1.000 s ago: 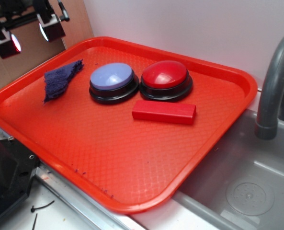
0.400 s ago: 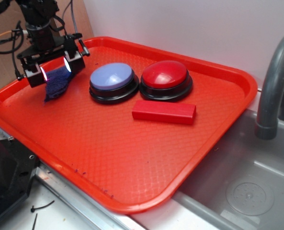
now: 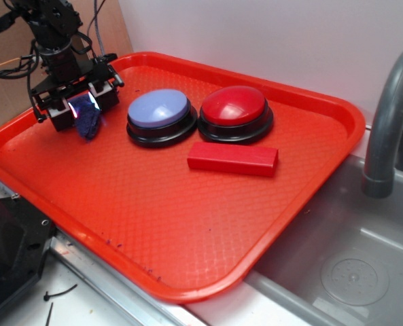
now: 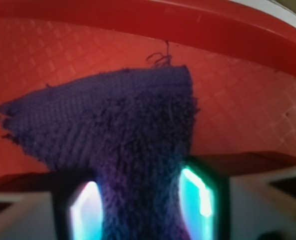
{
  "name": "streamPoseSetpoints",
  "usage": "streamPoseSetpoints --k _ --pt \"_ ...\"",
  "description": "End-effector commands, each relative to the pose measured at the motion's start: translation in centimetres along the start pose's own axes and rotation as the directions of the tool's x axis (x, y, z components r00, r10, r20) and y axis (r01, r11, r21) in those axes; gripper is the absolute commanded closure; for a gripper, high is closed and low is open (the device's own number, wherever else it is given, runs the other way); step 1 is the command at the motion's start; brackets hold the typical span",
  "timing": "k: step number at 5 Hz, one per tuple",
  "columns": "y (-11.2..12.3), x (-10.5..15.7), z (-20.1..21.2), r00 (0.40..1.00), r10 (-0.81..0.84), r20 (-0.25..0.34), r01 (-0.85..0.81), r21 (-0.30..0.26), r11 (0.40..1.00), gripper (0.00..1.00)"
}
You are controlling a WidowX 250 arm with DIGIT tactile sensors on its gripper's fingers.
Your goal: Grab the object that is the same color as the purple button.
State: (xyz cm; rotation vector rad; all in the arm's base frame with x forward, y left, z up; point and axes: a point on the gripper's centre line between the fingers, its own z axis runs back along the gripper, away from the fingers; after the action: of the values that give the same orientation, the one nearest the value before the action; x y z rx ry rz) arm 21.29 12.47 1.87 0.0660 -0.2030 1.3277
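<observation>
You have the big red tray [image 3: 303,197] filling most of the worktop, with a grey sink [image 3: 351,272] and its faucet [image 3: 390,115] off to one side. On the tray, the purple button [image 3: 159,112] and the red button [image 3: 234,109] sit side by side, touching or nearly so, and the red block [image 3: 233,158] lies just in front of them. None of those is your target.

Your arm stands over the tray's far left corner, and the tool [image 3: 83,106] is down at the purple rag [image 3: 87,119], which lies near the tray's rim, apart from the purple button. In the wrist view the rag [image 4: 118,135] is bunched into a narrow neck between the two lit fingers [image 4: 197,192], so the tool looks clamped on the cloth.

You appear to be at the grasp itself, with the lift not yet made. Next, I would judge, keep the squeeze firm and raise straight up; the cloth is soft and frayed, so a light pinch could let it slide out.
</observation>
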Motion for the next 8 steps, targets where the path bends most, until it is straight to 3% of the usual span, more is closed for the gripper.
streamPoseSetpoints --k 1,2,3,4,5,6,7,8 --pt "1.3 0.6 0.5 1.0 0.005 0.018 -0.005 0.0 1.0 1.0" --pt "0.9 0.6 1.7 0.994 -0.099 -0.039 0.098 -0.015 0.995 1.0" --pt "0.3 0.8 3.9 0.955 -0.285 -0.079 0.289 0.041 0.957 1.0" --pt "-0.2 0.8 6.5 0.891 -0.439 -0.114 0.44 -0.013 0.898 1.0" --pt "-1.3 -1.1 10.5 0.746 -0.644 -0.169 0.648 -0.04 0.761 1.0" --pt "-1.9 -2.7 14.7 0.635 -0.764 -0.116 0.761 -0.076 0.644 1.0" --pt "-2.0 -4.4 18.5 0.573 -0.817 -0.061 0.81 -0.106 0.576 1.0" --pt "-1.0 -7.6 22.2 0.478 -0.878 0.027 0.872 -0.134 0.471 1.0"
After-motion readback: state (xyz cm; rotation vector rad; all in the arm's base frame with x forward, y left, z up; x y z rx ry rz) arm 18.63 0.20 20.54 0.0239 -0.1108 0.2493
